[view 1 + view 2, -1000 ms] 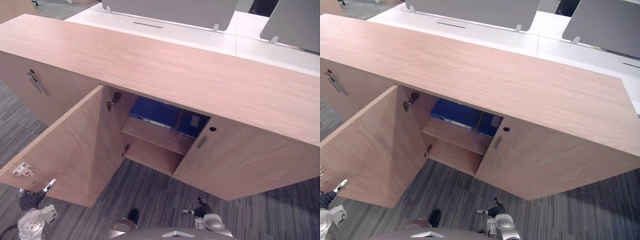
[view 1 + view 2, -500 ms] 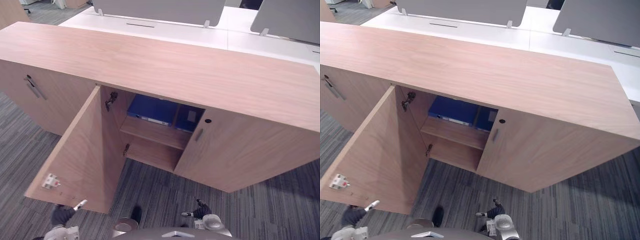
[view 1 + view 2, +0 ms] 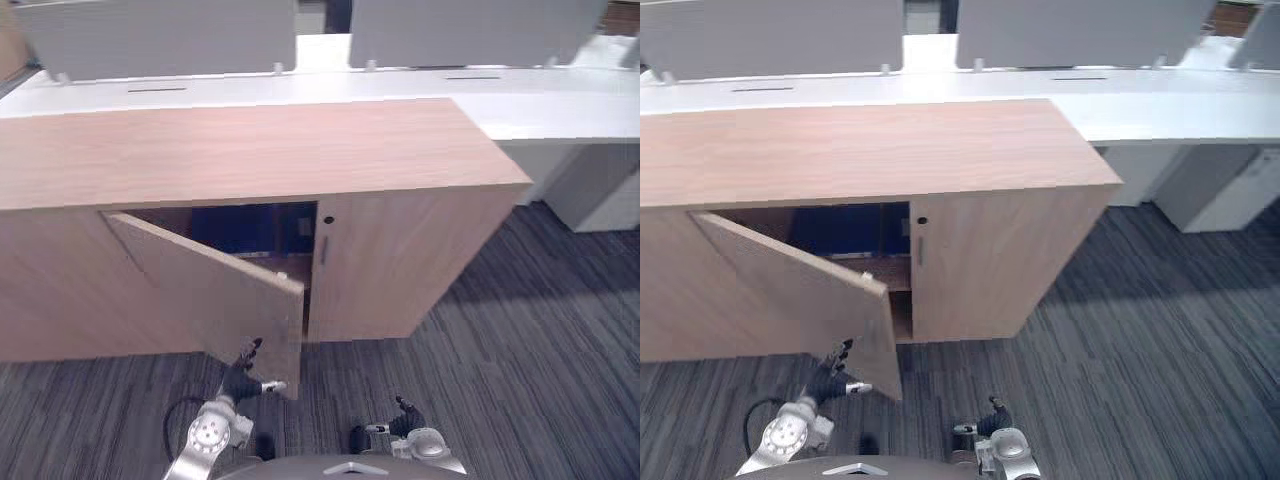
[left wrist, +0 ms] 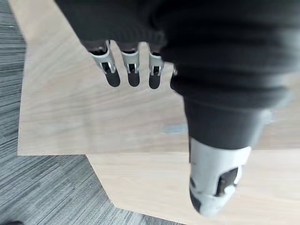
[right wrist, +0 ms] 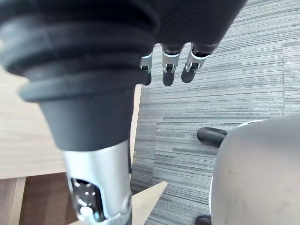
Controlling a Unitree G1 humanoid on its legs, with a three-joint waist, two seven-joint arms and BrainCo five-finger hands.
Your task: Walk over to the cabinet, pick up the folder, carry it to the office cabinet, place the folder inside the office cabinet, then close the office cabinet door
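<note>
The office cabinet [image 3: 250, 150], a long low box of pale wood-grain laminate with a flat matte top, stands on ribbed grey carpet [image 3: 520, 340]. Its left door [image 3: 215, 290], a plain flat panel, hangs ajar at an angle. The blue folder [image 3: 245, 228] sits inside the cabinet, in the shadowed upper compartment above a wooden shelf [image 3: 272, 262], and neither hand holds it.

The left robot hand [image 3: 243, 372] is at the lower free corner of the door. In the left wrist view its silver fingers [image 4: 132, 70] are spread straight, their dark tips pointing at the door's smooth outer face. Whether they touch the panel cannot be told.

The right door [image 3: 400, 260] is closed, with a slim metal bar handle [image 3: 323, 250] and a small round keyhole [image 3: 327, 220] near its inner edge.

The right robot hand [image 3: 405, 418] hangs low over the carpet, well apart from the cabinet. Its fingers [image 5: 167, 70] are relaxed and straight, holding nothing.

Behind the cabinet runs a white desk [image 3: 400, 85] with a glossy surface, carrying grey rounded-corner partition screens [image 3: 160, 35].
</note>
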